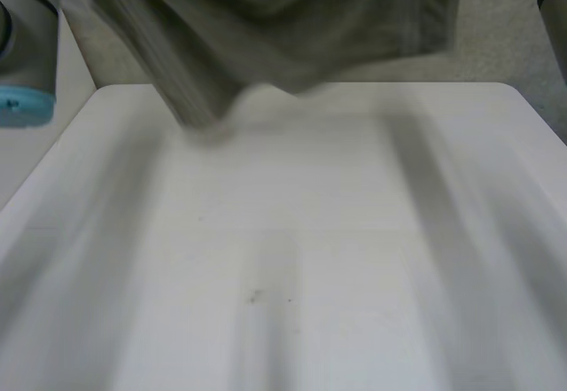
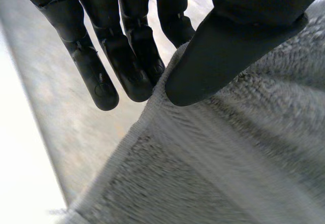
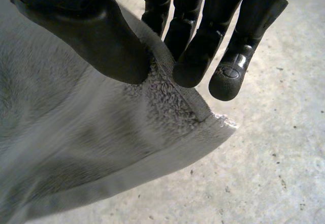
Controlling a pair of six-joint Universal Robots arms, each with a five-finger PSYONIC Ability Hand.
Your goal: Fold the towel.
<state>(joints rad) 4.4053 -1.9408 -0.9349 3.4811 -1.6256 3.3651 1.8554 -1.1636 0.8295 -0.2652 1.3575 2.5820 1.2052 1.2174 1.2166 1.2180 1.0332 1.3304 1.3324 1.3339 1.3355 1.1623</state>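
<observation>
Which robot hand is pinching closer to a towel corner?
Right. The right robot hand pinches the towel beside a corner; the left robot hand pinches an edge, farther from its corner.

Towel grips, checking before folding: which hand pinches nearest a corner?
The right hand: it pinches the towel just beside a hemmed corner; the left hand pinches along an edge.

A white counter (image 1: 310, 231) with rounded far corners carries a small dark speck (image 1: 255, 296) on its surface; pale grey speckled wall (image 1: 505, 36) lies beyond its far edge
</observation>
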